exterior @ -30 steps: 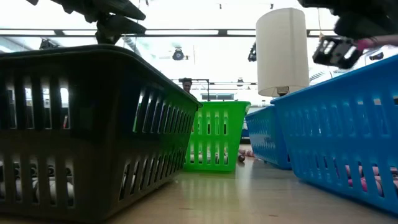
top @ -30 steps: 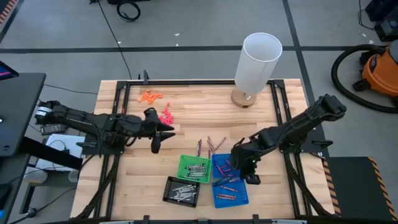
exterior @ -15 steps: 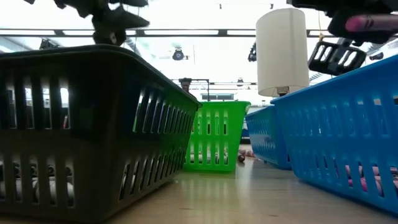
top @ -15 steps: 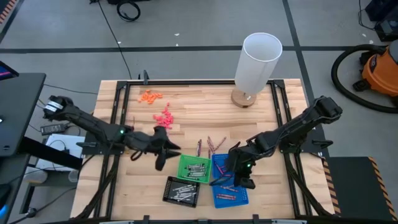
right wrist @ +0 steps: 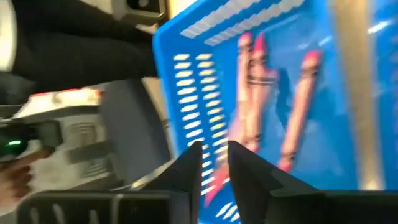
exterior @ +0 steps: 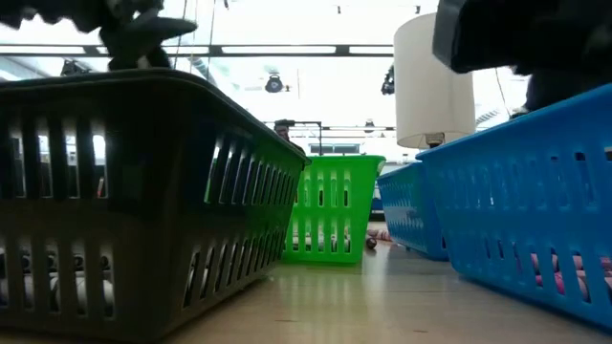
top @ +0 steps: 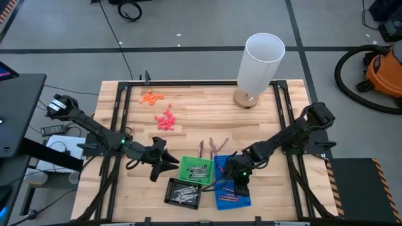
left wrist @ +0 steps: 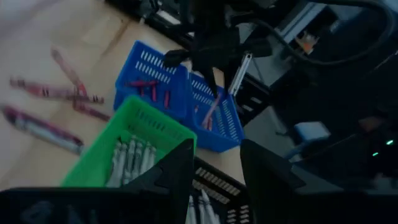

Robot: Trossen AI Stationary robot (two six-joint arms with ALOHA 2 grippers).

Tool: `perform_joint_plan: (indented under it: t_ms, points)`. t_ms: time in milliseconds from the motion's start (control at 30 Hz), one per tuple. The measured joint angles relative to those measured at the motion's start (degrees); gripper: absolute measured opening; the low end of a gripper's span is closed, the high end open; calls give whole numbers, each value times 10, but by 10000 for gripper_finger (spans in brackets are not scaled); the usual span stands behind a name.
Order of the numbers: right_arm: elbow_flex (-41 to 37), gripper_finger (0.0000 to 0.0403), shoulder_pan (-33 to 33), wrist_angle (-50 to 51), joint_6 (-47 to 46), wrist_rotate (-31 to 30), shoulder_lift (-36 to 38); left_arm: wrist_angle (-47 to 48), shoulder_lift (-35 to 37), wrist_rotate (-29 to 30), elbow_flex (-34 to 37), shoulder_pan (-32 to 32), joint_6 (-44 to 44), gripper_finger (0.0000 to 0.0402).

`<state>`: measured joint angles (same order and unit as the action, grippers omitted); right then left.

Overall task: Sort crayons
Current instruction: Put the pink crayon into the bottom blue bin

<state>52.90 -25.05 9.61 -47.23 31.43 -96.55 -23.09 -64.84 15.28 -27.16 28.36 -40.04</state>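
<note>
1. Near the front edge of the surface (top: 138,182) sit four baskets – one green basket (top: 196,170), one black basket (top: 183,193), two blue baskets.
2. Crayons: grey ones lie in the green basket and in the black basket; maroon crayons (right wrist: 273,102) lie in the blue baskets, at least three in the right wrist view. Exact totals can't be counted.
3. Loose crayons (top: 213,147) – about five – lie on the wood just behind the green and blue baskets.
4. Right gripper (top: 237,186) hangs over a blue basket; jaws a narrow gap apart, nothing seen between them.
5. Left gripper (top: 168,162) sits just beside the green basket's left edge, above the black one; jaws parted, nothing held.
6. Also present: one white cylinder (top: 259,63) at the back, one orange cluster (top: 151,97), one pink cluster (top: 166,118).
</note>
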Motion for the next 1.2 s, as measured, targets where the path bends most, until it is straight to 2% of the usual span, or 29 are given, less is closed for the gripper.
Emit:
perform_joint_plan:
  t_ms: [100, 200, 367, 467, 567, 667, 900, 1033, 1200]
  points:
    - [6, 108, 8, 14, -27, 14, 17, -50, 0, 0, 36, 7, -51, 142]
    - [21, 118, 14, 21, -27, -12, 43, -62, 0, 0, 50, 10, -83, 142]
    - [38, 118, 52, 96, -10, -77, 63, -29, 0, 21, 50, 7, -97, 142]
    - [52, 117, 82, 111, 7, -115, 63, -8, 0, 44, 50, 4, -104, 142]
    - [62, 117, 106, 108, 24, -175, 63, 17, 0, 52, 50, -7, -125, 142]
    - [61, 117, 138, 116, 47, -210, 62, 47, 0, 52, 50, -22, -146, 142]
    - [61, 117, 210, 169, 234, -233, 62, 89, 0, 52, 50, -59, -174, 142]
    - [59, 121, 249, 208, 358, -229, 57, 90, 0, 53, 50, -73, -173, 142]
    - [31, 128, 281, 200, 490, -207, 57, 99, 0, 52, 50, -88, -172, 142]
